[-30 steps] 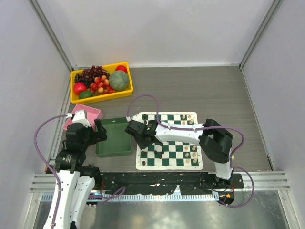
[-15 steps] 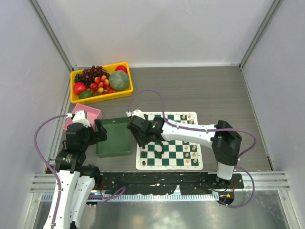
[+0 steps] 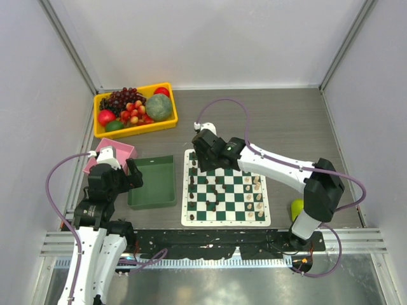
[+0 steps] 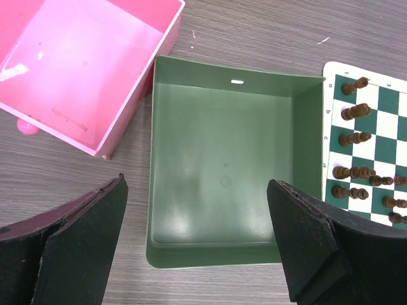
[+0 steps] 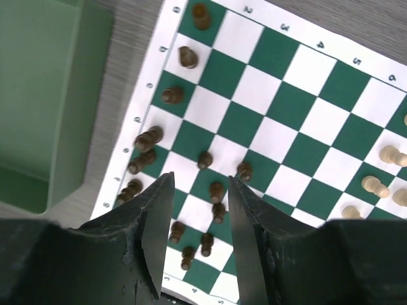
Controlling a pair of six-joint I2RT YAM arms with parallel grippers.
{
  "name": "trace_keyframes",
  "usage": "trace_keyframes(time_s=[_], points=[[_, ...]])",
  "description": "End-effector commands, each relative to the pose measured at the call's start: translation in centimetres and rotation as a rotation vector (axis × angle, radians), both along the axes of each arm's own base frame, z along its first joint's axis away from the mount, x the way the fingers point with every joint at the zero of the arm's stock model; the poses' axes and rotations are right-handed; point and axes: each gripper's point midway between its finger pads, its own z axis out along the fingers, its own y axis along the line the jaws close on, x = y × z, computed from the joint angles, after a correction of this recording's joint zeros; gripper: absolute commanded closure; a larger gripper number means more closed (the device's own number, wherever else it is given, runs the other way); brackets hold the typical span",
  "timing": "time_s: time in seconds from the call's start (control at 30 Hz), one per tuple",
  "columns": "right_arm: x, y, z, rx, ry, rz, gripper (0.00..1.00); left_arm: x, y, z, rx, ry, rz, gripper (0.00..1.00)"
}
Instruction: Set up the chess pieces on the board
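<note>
Both tools open: right tool (image 5: 198,190) above the board (image 5: 299,114), left tool (image 4: 197,190) over the green tray (image 4: 222,171)

The board lies flat on the desk (image 3: 286,121), just right of the tray. Dark chess pieces (image 5: 147,136) stand along its left edge and in a loose cluster on the squares beside them; cream chess pieces (image 5: 388,154) stand on its right side. The right tool's fingers (image 5: 159,216) are apart with nothing between them, held over the board's far-left part. The left tool's fingers (image 4: 89,235) are spread wide and empty. A pink box (image 4: 82,63) sits just left of the tray, and a yellow bin (image 3: 135,130) of fruit lies at the desk's far left
</note>
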Motion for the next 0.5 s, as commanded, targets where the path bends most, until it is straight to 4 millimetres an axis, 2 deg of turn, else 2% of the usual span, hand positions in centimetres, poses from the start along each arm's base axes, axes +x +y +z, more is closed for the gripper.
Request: trace_keyframes(time_s=[0.0,0.1,0.47], points=[[0.3,-0.3,-2.3,-0.026,0.058,0.027,0.55,0.5,-0.1,0.8,-0.008,-0.030,-0.003,0.01],[0.2,-0.2,-4.0,-0.060,0.090,0.037,0.57,0.4,-0.1,0.7,-0.008,-0.029,-0.003,0.01],[0.1,0.0,-7.1,-0.109,0.164,0.056,0.59,0.5,-0.2,0.6,-0.009,-0.024,-0.005,0.01]])
